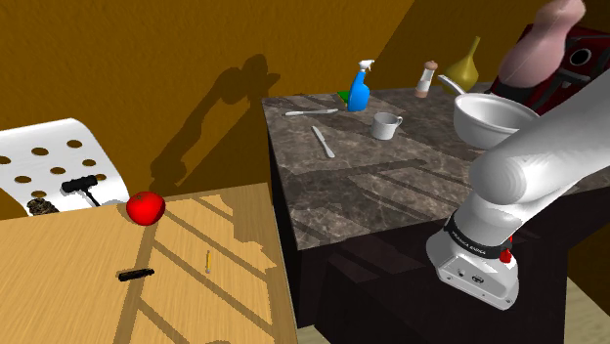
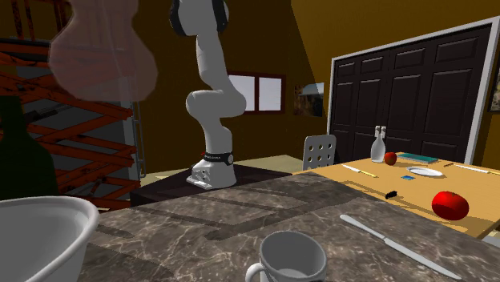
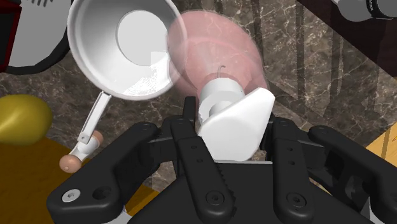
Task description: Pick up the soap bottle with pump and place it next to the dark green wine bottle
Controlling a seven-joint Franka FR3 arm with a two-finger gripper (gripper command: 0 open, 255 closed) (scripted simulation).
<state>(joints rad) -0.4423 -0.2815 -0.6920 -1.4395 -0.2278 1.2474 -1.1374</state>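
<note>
Gripper (image 3: pixel 229 124) is clamped on the pump neck of the pink soap bottle (image 3: pixel 213 60), held over the marble counter (image 3: pixel 299 70) just beside the white saucepan (image 3: pixel 121 44) rim. The dark green wine bottle (image 2: pixel 20 164) stands behind the pan. Bare counter lies toward the mug (image 2: pixel 290 255).
</note>
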